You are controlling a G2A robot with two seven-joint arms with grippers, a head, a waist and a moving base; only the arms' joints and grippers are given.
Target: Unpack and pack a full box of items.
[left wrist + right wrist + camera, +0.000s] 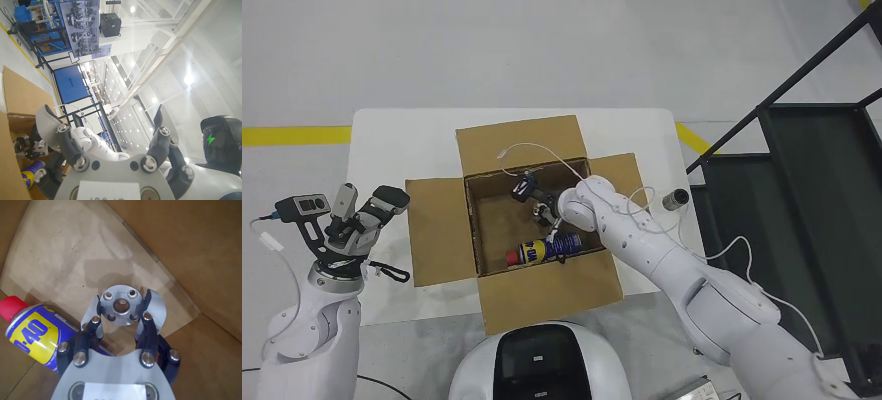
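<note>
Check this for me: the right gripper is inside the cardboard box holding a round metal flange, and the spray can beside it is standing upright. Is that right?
Not quite: the spray can lies on its side on the floor of the cardboard box, as the right wrist view shows. The right gripper is inside it, holding the round metal flange.

The base of the spray can (32,332) is hidden behind the right gripper (122,303) in its wrist view — from above, that arm leaves the same end in view, but the metal flange (122,320) between its jaws is too small to make out there.
</note>
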